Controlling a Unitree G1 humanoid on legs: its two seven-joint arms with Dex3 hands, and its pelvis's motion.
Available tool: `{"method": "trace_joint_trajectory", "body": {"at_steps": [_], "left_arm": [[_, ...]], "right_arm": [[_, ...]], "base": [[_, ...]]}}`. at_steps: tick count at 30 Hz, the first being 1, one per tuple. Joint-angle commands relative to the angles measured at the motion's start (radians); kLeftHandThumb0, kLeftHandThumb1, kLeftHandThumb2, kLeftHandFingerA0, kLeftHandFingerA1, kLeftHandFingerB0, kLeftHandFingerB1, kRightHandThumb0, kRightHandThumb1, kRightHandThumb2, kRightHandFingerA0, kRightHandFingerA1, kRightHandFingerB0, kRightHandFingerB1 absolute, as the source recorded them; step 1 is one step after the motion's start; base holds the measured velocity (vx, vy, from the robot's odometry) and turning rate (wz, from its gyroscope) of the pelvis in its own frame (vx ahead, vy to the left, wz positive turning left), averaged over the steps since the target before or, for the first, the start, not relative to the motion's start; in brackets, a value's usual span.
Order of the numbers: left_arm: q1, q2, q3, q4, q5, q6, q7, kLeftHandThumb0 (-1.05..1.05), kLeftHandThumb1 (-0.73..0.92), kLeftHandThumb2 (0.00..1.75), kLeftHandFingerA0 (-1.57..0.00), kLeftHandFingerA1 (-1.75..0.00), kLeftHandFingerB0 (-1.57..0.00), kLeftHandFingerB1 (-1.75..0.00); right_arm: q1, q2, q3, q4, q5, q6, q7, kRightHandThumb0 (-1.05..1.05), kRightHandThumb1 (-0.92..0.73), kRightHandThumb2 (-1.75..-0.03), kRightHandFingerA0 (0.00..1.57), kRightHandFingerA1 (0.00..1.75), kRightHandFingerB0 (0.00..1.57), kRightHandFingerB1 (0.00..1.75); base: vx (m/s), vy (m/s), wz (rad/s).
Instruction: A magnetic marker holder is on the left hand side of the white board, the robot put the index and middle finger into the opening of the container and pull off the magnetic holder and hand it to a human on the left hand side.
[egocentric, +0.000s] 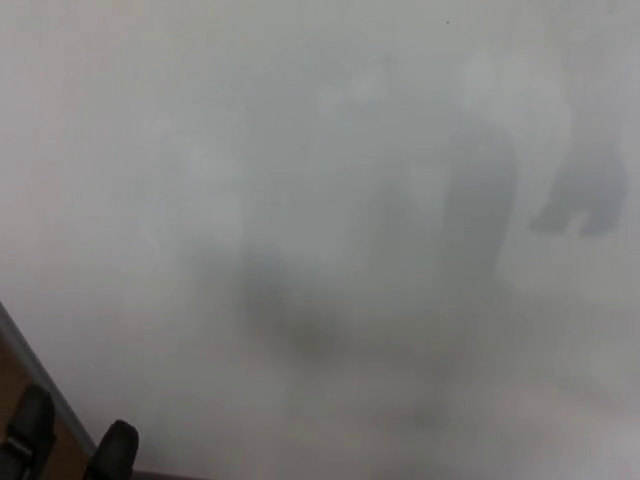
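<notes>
The whiteboard (330, 200) fills almost the whole head view, with faint grey reflections and shadows on it. No magnetic marker holder shows anywhere. At the bottom left corner, two black fingertips (115, 448) of my left hand (70, 440) poke up into view, standing apart, just in front of the board's lower edge. Nothing is visible between them. The rest of the hand is cut off by the picture's edge. My right hand does not show.
The board's grey frame (35, 375) runs diagonally across the bottom left corner, with a brown surface (15, 385) beyond it. A dark hand-shaped reflection (575, 205) sits on the board at the upper right.
</notes>
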Motion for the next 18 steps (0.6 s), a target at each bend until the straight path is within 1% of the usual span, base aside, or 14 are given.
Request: {"method": "trace_joint_trajectory", "body": {"at_steps": [1, 2, 3, 4, 5, 7, 9, 10, 11, 12, 14, 15, 16, 18], "left_arm": [[-0.037, -0.05, -0.169, 0.32, 0.538, -0.429, 0.238, -0.11, 0.57, 0.57, -0.32, -0.38, -0.43, -0.34], [-0.037, -0.055, -0.179, 0.331, 0.563, -0.464, 0.255, -0.11, 0.57, 0.57, -0.32, -0.38, -0.43, -0.34], [-0.034, -0.068, -0.244, 0.346, 0.706, -0.593, 0.39, -0.11, 0.39, 0.88, -0.18, -0.53, -0.28, -0.54], [-0.034, -0.072, -0.261, 0.351, 0.743, -0.628, 0.426, -0.11, 0.39, 0.88, -0.18, -0.53, -0.28, -0.54], [-0.041, -0.076, -0.289, 0.374, 0.792, -0.676, 0.474, -0.1, 0.4, 0.89, -0.16, -0.53, -0.24, -0.52], [-0.056, -0.088, -0.323, 0.406, 0.851, -0.737, 0.54, -0.14, 0.4, 0.89, -0.13, -0.53, -0.21, -0.52], [-0.064, -0.088, -0.347, 0.39, 0.892, -0.751, 0.586, -0.12, 0.44, 0.92, -0.16, -0.54, -0.18, -0.51], [-0.065, -0.088, -0.35, 0.39, 0.896, -0.754, 0.591, -0.12, 0.44, 0.92, -0.16, -0.54, -0.18, -0.51], [-0.073, -0.085, -0.353, 0.393, 0.896, -0.745, 0.604, -0.15, 0.67, 0.63, -0.23, -0.43, -0.27, -0.31], [-0.076, -0.084, -0.355, 0.395, 0.895, -0.743, 0.609, -0.15, 0.67, 0.63, -0.23, -0.43, -0.27, -0.31], [-0.088, -0.084, -0.329, 0.417, 0.834, -0.705, 0.576, -0.15, 0.69, 0.64, -0.21, -0.42, -0.27, -0.31], [-0.095, -0.083, -0.313, 0.436, 0.8, -0.697, 0.54, -0.09, 0.5, 0.96, -0.12, -0.53, -0.09, -0.47], [-0.103, -0.082, -0.298, 0.461, 0.766, -0.697, 0.501, -0.09, 0.5, 0.96, -0.12, -0.53, -0.09, -0.47], [-0.111, -0.078, -0.285, 0.483, 0.741, -0.693, 0.475, -0.11, 0.49, 0.96, -0.11, -0.53, -0.06, -0.46]], "right_arm": [[-0.034, -0.022, 0.005, 0.113, -0.063, -0.056, -0.029, -0.58, -0.81, -0.65, 0.59, 0.45, 0.44, 0.36], [-0.036, -0.023, 0.006, 0.123, -0.067, -0.058, -0.032, -0.58, -0.81, -0.65, 0.59, 0.45, 0.44, 0.36], [-0.062, -0.03, 0.008, 0.195, -0.09, -0.077, -0.045, -0.61, -0.78, -0.64, 0.63, 0.45, 0.46, 0.37], [-0.069, -0.033, 0.009, 0.215, -0.096, -0.083, -0.048, -0.61, -0.78, -0.64, 0.63, 0.45, 0.46, 0.37], [-0.081, -0.037, 0.01, 0.246, -0.104, -0.087, -0.053, -0.61, -0.79, -0.64, 0.62, 0.46, 0.47, 0.37], [-0.112, -0.051, 0.013, 0.333, -0.122, -0.103, -0.048, -0.61, -0.8, -0.65, 0.58, 0.47, 0.45, 0.36], [-0.14, -0.057, 0.007, 0.389, -0.12, -0.103, -0.053, -0.61, -0.8, -0.65, 0.58, 0.48, 0.43, 0.37], [-0.144, -0.058, 0.005, 0.396, -0.12, -0.104, -0.053, -0.61, -0.8, -0.65, 0.58, 0.48, 0.43, 0.37], [-0.153, -0.06, 0.01, 0.403, -0.124, -0.105, -0.046, -0.61, -0.82, -0.66, 0.57, 0.48, 0.43, 0.36], [-0.156, -0.061, 0.011, 0.406, -0.125, -0.107, -0.043, -0.61, -0.82, -0.66, 0.57, 0.48, 0.43, 0.36], [-0.17, -0.067, 0.017, 0.411, -0.132, -0.092, -0.059, -0.59, -0.82, -0.66, 0.59, 0.48, 0.44, 0.36], [-0.174, -0.069, 0.018, 0.413, -0.134, -0.089, -0.066, -0.59, -0.82, -0.66, 0.58, 0.48, 0.45, 0.36], [-0.18, -0.071, 0.017, 0.42, -0.135, -0.088, -0.07, -0.59, -0.82, -0.66, 0.58, 0.48, 0.45, 0.36], [-0.192, -0.073, 0.015, 0.429, -0.132, -0.082, -0.073, -0.59, -0.81, -0.65, 0.6, 0.49, 0.47, 0.37]], "base": [[0.0, 0.0, 0.0], [0.0, 0.0, 0.0], [0.0, 0.0, 0.0], [0.0, 0.0, 0.0], [0.0, 0.0, 0.0], [0.0, 0.0, 0.0], [0.0, 0.0, 0.0], [0.0, 0.0, 0.0], [0.0, 0.0, 0.0], [0.0, 0.0, 0.0], [0.0, 0.0, 0.0], [0.0, 0.0, 0.0], [0.0, 0.0, 0.0], [0.0, 0.0, 0.0]]}}
